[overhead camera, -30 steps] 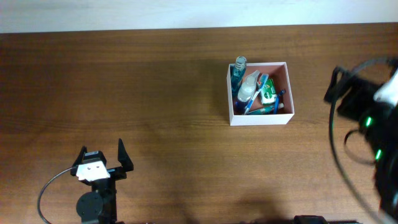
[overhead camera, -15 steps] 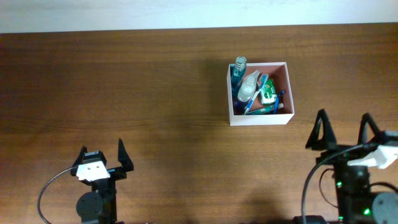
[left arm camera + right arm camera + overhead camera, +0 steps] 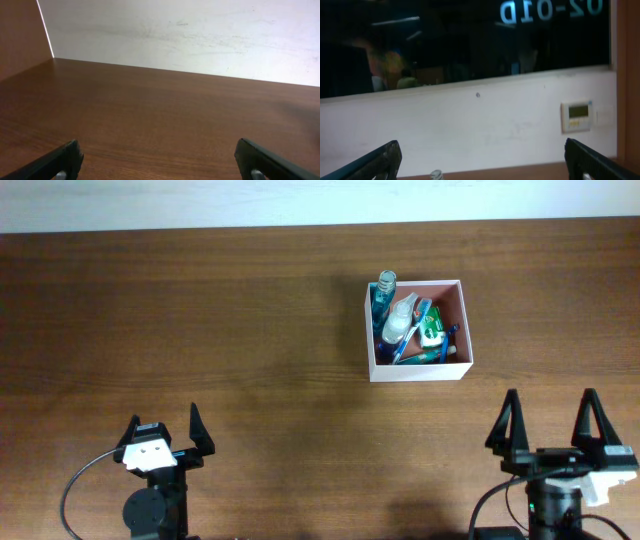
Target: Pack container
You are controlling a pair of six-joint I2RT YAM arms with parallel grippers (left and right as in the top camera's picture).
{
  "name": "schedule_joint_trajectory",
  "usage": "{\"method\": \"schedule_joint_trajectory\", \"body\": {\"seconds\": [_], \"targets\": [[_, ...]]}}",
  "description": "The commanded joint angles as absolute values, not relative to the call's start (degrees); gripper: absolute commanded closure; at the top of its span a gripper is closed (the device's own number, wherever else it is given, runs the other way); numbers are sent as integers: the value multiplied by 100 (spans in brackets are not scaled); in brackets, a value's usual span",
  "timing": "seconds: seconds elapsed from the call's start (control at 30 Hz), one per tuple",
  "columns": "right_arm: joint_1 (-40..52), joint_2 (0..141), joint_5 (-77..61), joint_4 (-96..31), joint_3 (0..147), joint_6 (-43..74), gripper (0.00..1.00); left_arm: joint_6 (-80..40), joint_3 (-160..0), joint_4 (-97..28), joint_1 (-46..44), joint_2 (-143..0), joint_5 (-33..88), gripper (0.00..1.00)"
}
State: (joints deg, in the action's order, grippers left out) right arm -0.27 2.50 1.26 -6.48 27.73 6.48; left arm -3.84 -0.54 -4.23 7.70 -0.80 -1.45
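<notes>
Right gripper [image 3: 551, 400] swung in from the right edge, now at the near right corner (sharp, no longer blurred)

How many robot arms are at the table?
2. The left arm is at the table's near left edge, the right arm at its near right, close to the container. Both have open fingers.

the container [image 3: 455, 305] sits on the worktop [image 3: 200, 310], right of centre and toward the far wall [image 3: 300, 200]. toiletries [image 3: 408, 328] lie piled across most of it, a bottle [image 3: 384, 288] in the far left corner. the right end effector [image 3: 551, 394] is at the near edge, before the container and a little right. the left end effector [image 3: 164, 416] is at the near edge, well apart to the left.
</notes>
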Motion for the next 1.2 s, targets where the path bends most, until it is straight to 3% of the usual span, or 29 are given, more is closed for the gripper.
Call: {"method": "schedule_joint_trajectory", "body": {"seconds": [0.0, 1.17], "targets": [[27, 21, -174, -543, 2692, 16, 1, -294, -49, -467, 790, -34, -80, 1], [38, 21, 25, 178, 1057, -126, 1, -294, -49, -467, 790, -34, -80, 1]]}}
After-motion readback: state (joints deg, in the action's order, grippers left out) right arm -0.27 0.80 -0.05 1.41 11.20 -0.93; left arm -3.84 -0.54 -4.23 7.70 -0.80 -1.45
